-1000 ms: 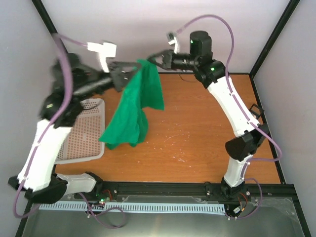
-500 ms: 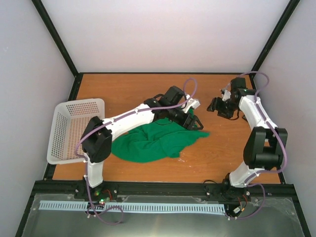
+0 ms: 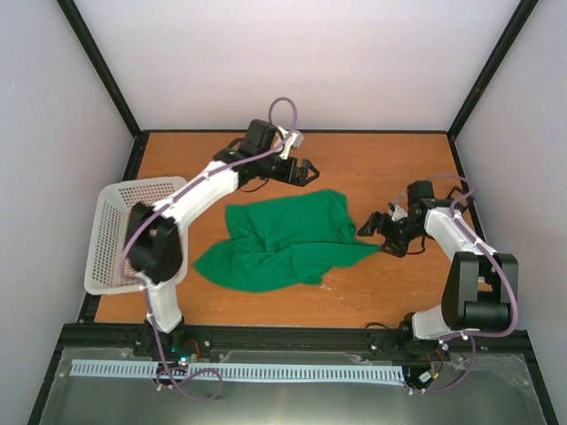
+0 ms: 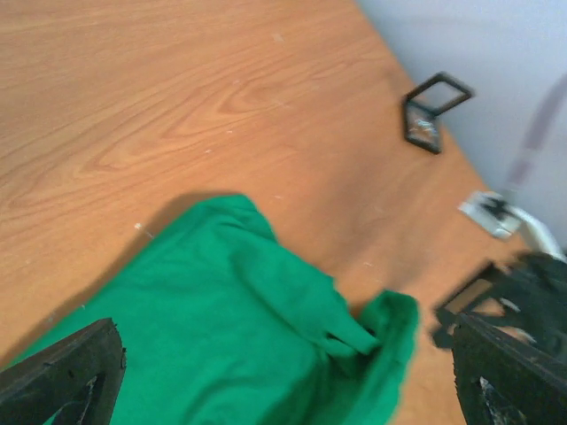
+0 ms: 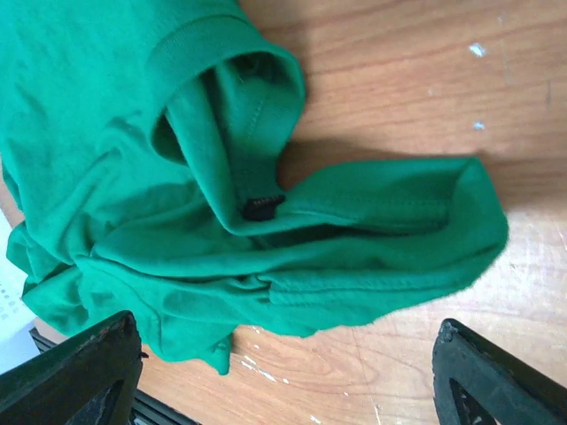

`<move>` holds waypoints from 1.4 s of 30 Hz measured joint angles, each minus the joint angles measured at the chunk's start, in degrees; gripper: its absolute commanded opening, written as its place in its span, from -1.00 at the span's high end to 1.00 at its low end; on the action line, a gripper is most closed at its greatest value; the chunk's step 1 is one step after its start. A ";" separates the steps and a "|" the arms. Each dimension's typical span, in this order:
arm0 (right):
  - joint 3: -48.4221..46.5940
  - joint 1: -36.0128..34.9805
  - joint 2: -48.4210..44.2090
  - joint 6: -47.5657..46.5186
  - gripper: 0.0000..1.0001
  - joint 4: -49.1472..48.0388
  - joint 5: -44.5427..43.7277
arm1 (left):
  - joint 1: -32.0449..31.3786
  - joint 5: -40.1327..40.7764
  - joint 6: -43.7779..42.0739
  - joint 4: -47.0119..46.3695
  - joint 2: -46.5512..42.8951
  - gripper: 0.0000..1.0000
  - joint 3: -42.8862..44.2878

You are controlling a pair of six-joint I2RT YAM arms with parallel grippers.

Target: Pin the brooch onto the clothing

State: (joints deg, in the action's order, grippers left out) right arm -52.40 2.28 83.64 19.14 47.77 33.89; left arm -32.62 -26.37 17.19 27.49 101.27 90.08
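The clothing (image 3: pixel 283 239), a green T-shirt, lies crumpled on the wooden table (image 3: pixel 372 168). My left gripper (image 3: pixel 307 170) hovers open just behind the shirt's far edge, and the left wrist view shows fabric (image 4: pixel 221 336) below its spread fingers (image 4: pixel 62 376). My right gripper (image 3: pixel 376 232) is open at the shirt's right edge. In its own view the folded collar and hem (image 5: pixel 266 221) lie ahead of the right gripper (image 5: pixel 288 372), with bare wood between the jaws. I cannot make out the brooch for certain.
A white mesh basket (image 3: pixel 111 199) stands at the table's left edge. A small black square frame box (image 4: pixel 437 111) rests near the right wall with a pale glint at its lower corner. Black frame posts line the walls.
A second ago both grippers held the shirt up in the air. They have since opened and the shirt has dropped onto the table. The left arm came down behind the shirt, and the right lowered beside the shirt.
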 measured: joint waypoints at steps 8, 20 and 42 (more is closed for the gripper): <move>6.56 1.62 -4.24 1.81 -0.75 -3.61 1.55 | 0.24 0.02 -3.30 1.68 27.82 -0.98 20.48; 8.72 1.81 0.37 3.13 -0.67 -10.69 6.23 | -0.37 -8.44 -1.60 -1.95 43.85 -0.54 33.29; 3.91 2.62 6.71 8.70 0.95 -17.44 4.48 | -0.33 -11.93 0.37 1.73 46.25 0.99 38.12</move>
State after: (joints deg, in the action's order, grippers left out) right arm -48.49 4.91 90.35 27.83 30.33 38.37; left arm -32.95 -38.30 17.56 29.21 147.52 128.20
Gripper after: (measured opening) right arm 0.091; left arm 0.036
